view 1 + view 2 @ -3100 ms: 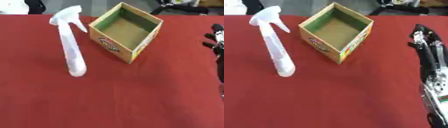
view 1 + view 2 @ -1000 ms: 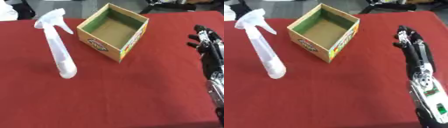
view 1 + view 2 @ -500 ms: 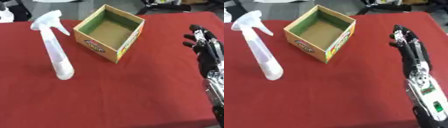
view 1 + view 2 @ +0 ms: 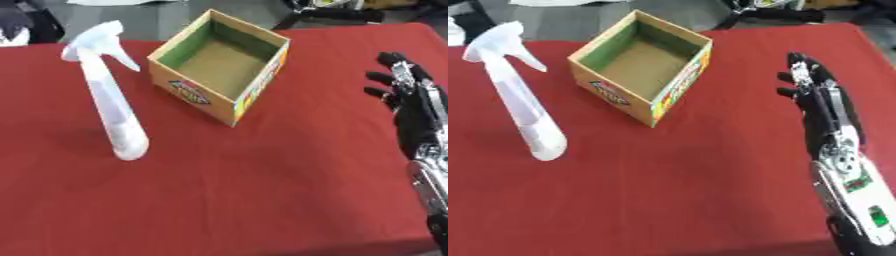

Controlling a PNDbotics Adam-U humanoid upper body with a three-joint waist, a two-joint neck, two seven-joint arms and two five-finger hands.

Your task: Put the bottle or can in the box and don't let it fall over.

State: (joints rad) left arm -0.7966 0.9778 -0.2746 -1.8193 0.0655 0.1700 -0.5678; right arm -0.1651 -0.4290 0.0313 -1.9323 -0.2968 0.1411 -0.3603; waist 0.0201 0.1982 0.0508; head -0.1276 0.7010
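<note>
A white spray bottle (image 4: 109, 97) stands upright on the red table (image 4: 245, 190), left of centre, its trigger nozzle pointing toward the box. An open cardboard box (image 4: 223, 65) with a green inner wall and printed sides sits to its right, empty. My right hand (image 4: 808, 85) is over the table at the right, well clear of the box, fingers straight and holding nothing. My left hand shows in neither view.
The red table's far edge (image 4: 350, 32) runs just behind the box, with dark equipment (image 4: 337, 12) on the floor beyond. My right forearm (image 4: 846, 175) runs down the right side to the lower corner.
My right hand has barely moved. The view has shifted, so the bottle and box appear in slightly different places; both stay put on the table.
</note>
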